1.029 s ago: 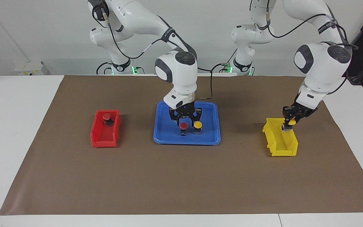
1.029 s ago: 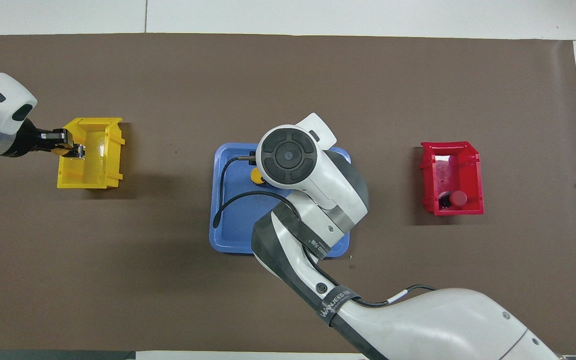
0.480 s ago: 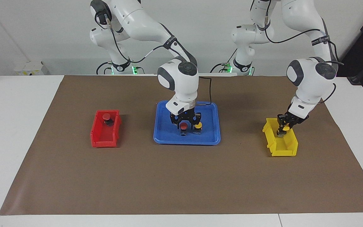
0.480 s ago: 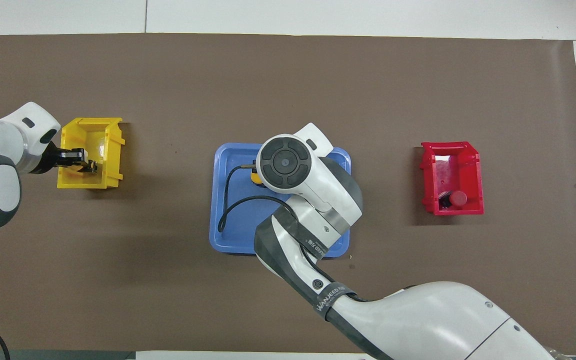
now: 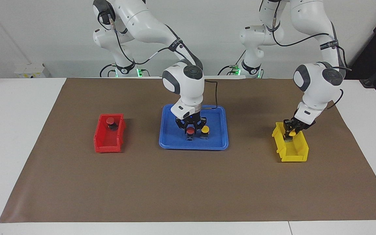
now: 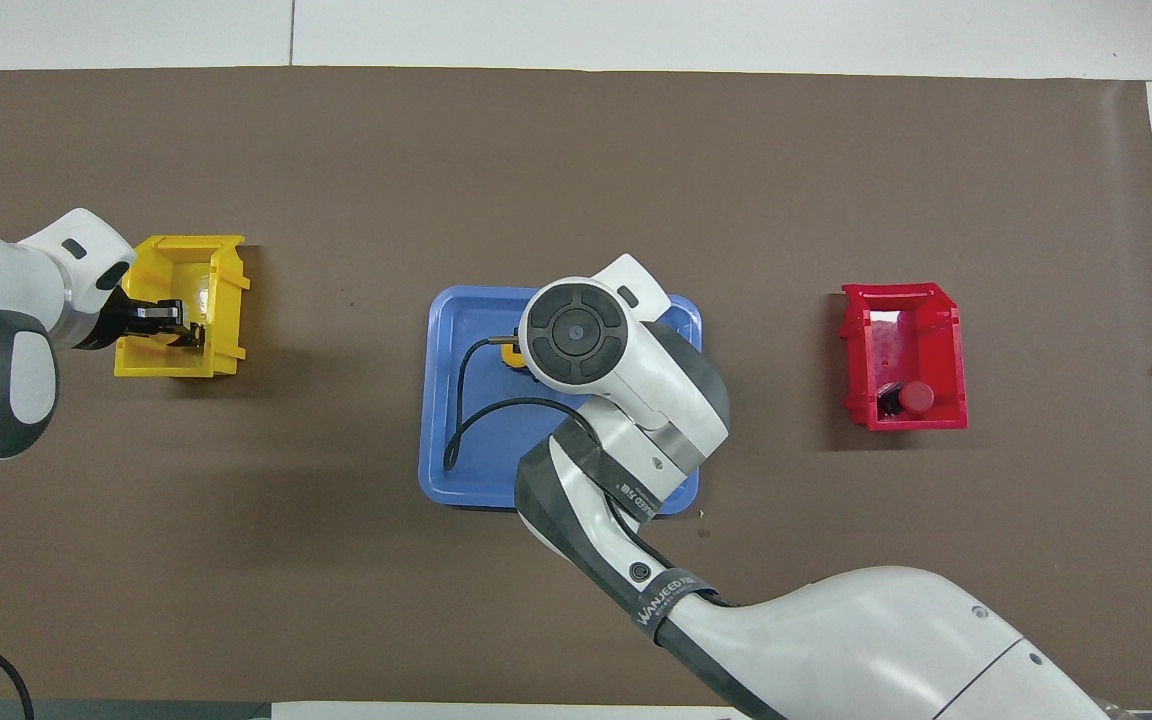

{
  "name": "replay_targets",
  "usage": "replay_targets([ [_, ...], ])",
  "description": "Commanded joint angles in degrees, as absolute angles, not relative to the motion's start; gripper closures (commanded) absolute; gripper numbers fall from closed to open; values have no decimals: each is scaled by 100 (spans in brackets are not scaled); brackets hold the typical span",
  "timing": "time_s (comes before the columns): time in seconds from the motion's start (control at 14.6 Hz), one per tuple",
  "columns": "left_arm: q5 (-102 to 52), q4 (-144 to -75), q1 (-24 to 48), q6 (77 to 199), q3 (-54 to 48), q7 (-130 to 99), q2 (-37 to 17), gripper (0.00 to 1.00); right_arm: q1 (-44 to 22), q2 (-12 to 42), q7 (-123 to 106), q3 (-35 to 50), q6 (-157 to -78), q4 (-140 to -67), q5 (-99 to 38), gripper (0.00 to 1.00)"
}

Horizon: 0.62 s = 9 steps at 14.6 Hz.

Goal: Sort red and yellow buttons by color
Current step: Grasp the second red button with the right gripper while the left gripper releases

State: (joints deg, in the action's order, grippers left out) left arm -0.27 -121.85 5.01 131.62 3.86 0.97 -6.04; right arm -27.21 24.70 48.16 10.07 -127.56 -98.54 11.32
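On the blue tray in the middle of the mat stand a red button and a yellow button, side by side. My right gripper is down over the tray, closing on the red button. My left gripper is low inside the yellow bin, shut on another yellow button. A second red button lies in the red bin. In the overhead view the right arm hides most of the tray; only an edge of the yellow button shows.
The red bin sits toward the right arm's end of the brown mat, the yellow bin toward the left arm's end. White table shows around the mat's edges.
My right gripper came down and is closing on the red button in the tray. The left gripper sank deeper into the yellow bin with its yellow button.
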Motion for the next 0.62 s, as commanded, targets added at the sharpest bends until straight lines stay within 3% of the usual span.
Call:
replay_targets([
  [0.0,-141,-12296,545,13184,396,193,-501,66,-2506,2268,4773,1046,-12080,-9459,1230,76],
  [0.07,-141,-12287,545,13157,404,193,-501,49,-2313,2050,4581,1046,-11902,-9457,1196,76],
  [0.34,-141,-11840,554,12518,413,202,-484,33,-962,829,2652,1046,-11243,-10035,723,76],
  [0.48,-141,-11306,632,11825,378,123,-413,24,-74,292,1377,1046,-11241,-10640,301,76],
  [0.55,-141,-10972,824,11491,378,-16,-404,11,286,168,858,1046,-11276,-10852,73,75],
])
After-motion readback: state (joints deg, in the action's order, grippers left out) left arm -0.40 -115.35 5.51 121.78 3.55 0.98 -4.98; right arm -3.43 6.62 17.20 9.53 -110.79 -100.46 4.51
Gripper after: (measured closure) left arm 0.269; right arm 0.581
